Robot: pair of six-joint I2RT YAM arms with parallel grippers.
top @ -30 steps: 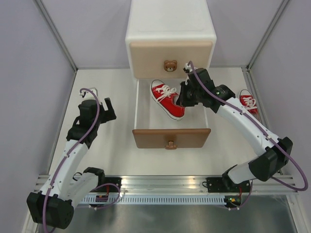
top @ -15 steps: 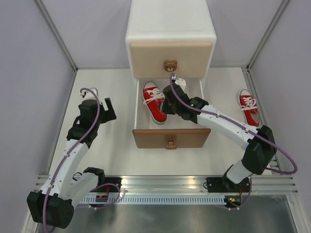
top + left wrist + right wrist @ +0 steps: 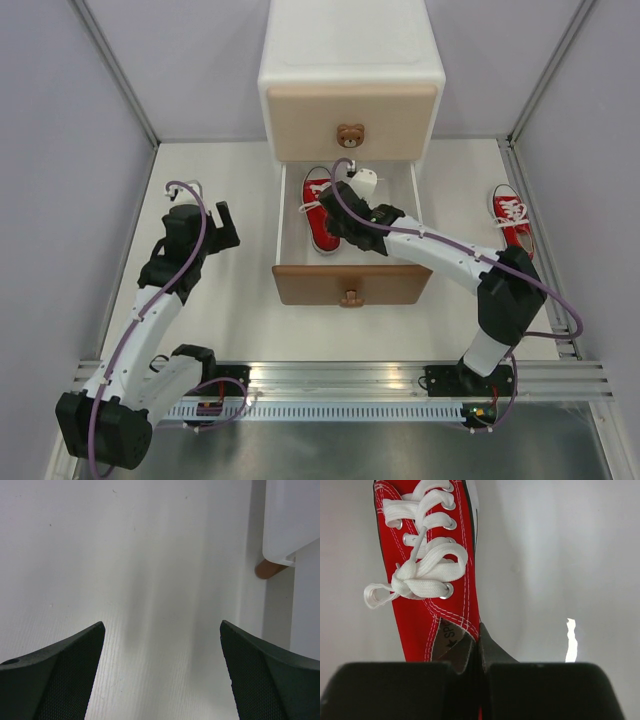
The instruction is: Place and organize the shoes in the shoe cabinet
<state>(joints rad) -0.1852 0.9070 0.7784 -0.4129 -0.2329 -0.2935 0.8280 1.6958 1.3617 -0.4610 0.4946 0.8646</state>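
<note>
My right tool (image 3: 479, 647) is pinched fully shut on the heel collar of a red sneaker (image 3: 427, 555), one finger inside the opening and one outside on the canvas. The shoe sits in the pulled-out lower drawer (image 3: 400, 195) of the shoe cabinet (image 3: 350, 60), towards its left side, with the toe pointing at the cabinet body. My left tool (image 3: 215, 222) hangs spread wide over the surface (image 3: 230, 310) to the left, holding nothing.

I judge the sneaker light and soft. The canvas upper will fold under a pinch, while the white rubber sole gives it a stiff base. The collar at the heel is a sound place to hold, since it is a firm rim that two fingers can straddle. The laces (image 3: 417, 572) are loose loops and would slip or snag.

My right wrist camera shows the grip itself, with the collar edge clamped between the fingers, which the overhead view hides under the arm. The overhead view alone shows the second red sneaker (image 3: 511, 215) lying on the surface to the right of the cabinet, well apart from the drawer. My left wrist camera adds only bare surface and one brown cabinet leg (image 3: 270, 569).
</note>
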